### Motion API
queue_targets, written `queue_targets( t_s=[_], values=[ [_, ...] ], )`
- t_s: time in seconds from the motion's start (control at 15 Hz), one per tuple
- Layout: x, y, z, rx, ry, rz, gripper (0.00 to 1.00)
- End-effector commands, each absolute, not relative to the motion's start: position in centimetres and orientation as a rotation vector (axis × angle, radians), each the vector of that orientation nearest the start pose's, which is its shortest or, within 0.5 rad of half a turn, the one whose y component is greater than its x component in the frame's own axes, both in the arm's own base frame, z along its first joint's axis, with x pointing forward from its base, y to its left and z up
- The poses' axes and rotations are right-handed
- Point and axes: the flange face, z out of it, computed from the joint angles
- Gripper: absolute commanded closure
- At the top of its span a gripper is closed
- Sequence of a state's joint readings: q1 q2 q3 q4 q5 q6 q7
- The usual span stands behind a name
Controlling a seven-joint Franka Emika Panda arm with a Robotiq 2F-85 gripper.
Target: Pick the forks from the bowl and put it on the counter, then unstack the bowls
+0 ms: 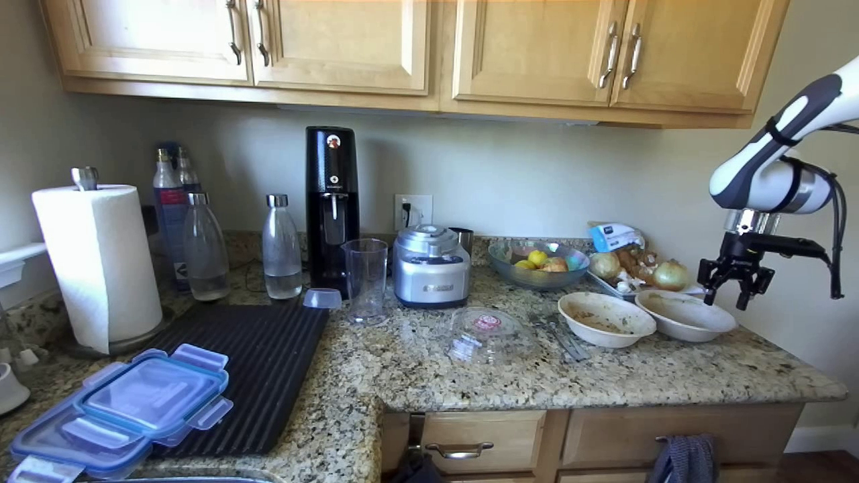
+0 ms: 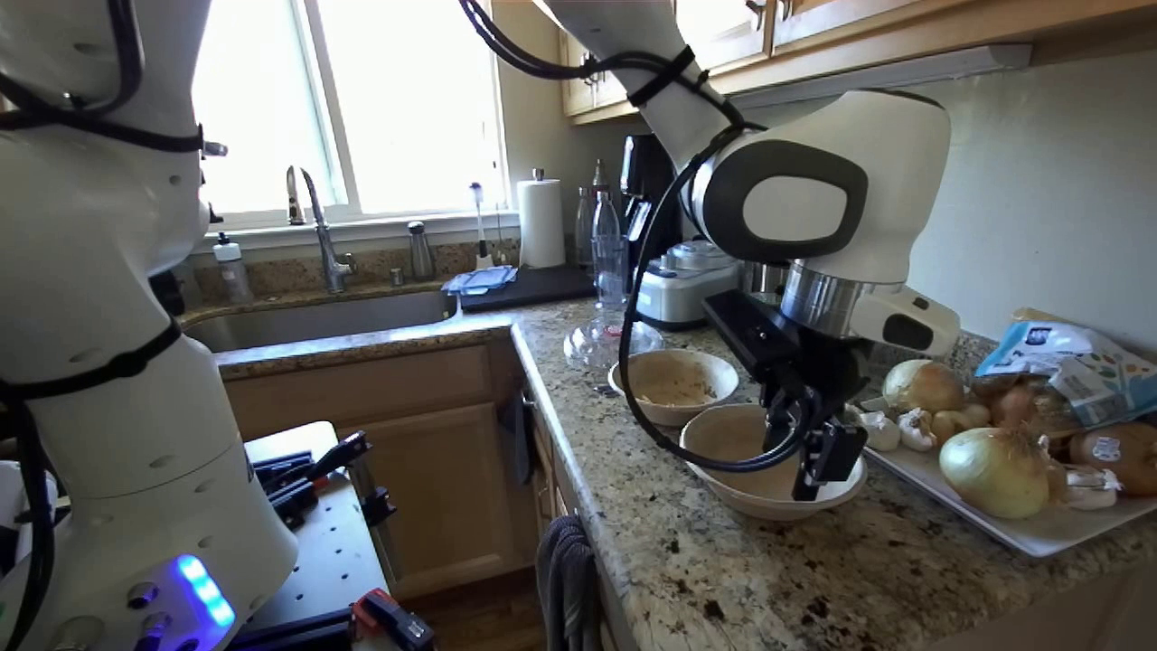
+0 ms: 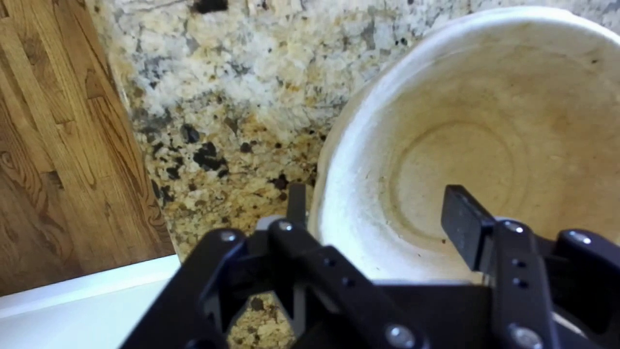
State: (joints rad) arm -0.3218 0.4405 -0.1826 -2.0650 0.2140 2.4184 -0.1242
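Bowl (image 2: 729,432) upright on the surface (image 2: 723,579), just beside the other bowl (image 1: 597,339), with forks (image 1: 569,343) lying close to the latter. Looks light, stiff and a bit slick; perhaps brittle. Best pinched at the rim, gently, against tipping. Fingers (image 3: 460,228) wide, holding nothing, to either side of the rim in the wrist view; depth hard to judge. Arm (image 2: 809,208) arched over, pointing down.

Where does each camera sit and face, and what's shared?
Exterior view: before the counter, facing the back wall; arm and end effector at right.
Exterior view: beside the base, facing sink and window; base, arm, end effector show.
Wrist view: over a bowl, looking down; fingers show.
Both exterior views share the bowls.
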Motion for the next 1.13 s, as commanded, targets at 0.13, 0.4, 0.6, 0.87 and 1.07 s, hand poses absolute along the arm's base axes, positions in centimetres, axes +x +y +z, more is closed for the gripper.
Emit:
queue_targets(
  t_s=[0.13, 0.4, 0.6, 0.87, 1.07],
  values=[
    [49.9, -26.3, 26.4, -3.025, 0.77, 0.075, 0.0],
    [50.1, -24.6, 28.3, -3.014, 0.723, 0.115, 0.0],
    [51.5, -24.9, 27.8, -3.016, 0.687, 0.115, 0.0],
    [51.6, -24.3, 28.0, -3.017, 0.67, 0.124, 0.0],
    [51.5, -24.3, 27.9, -3.017, 0.67, 0.126, 0.0]
  ],
)
